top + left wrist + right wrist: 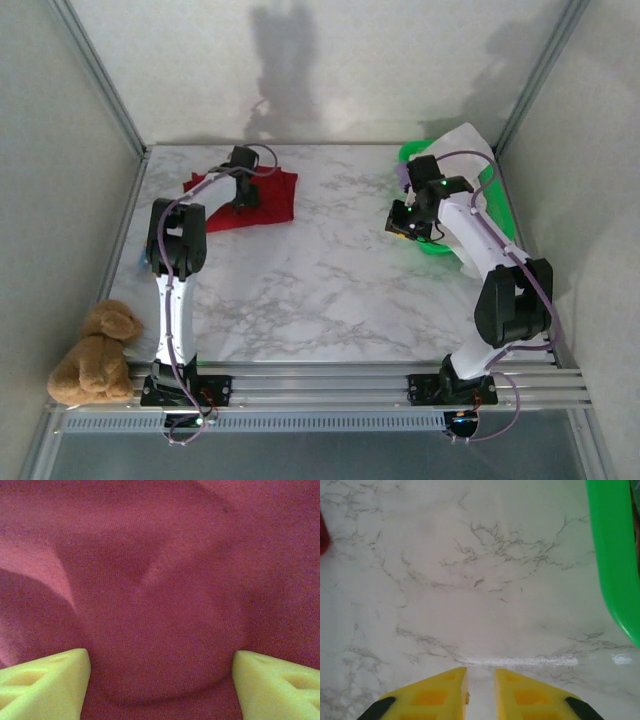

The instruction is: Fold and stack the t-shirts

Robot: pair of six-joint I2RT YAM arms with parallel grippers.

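Note:
A deep red t-shirt (270, 200) lies roughly folded at the far left of the marble table (320, 290). My left gripper (243, 195) hovers right over it, and in the left wrist view its red cloth (160, 580) lies close beneath my left gripper (160, 680), whose yellow fingers (45, 680) stand wide apart and open, holding nothing. A white t-shirt (468, 140) lies in the green basket at the far right. My right gripper (405, 225) hangs over bare table beside that basket. In the right wrist view my right gripper (481, 690) shows a narrow empty gap.
The green plastic basket (440, 250) stands at the right edge; its rim (612, 555) runs down the right of the right wrist view. A tan teddy bear (95, 350) sits off the table's near left corner. Grey walls enclose the table.

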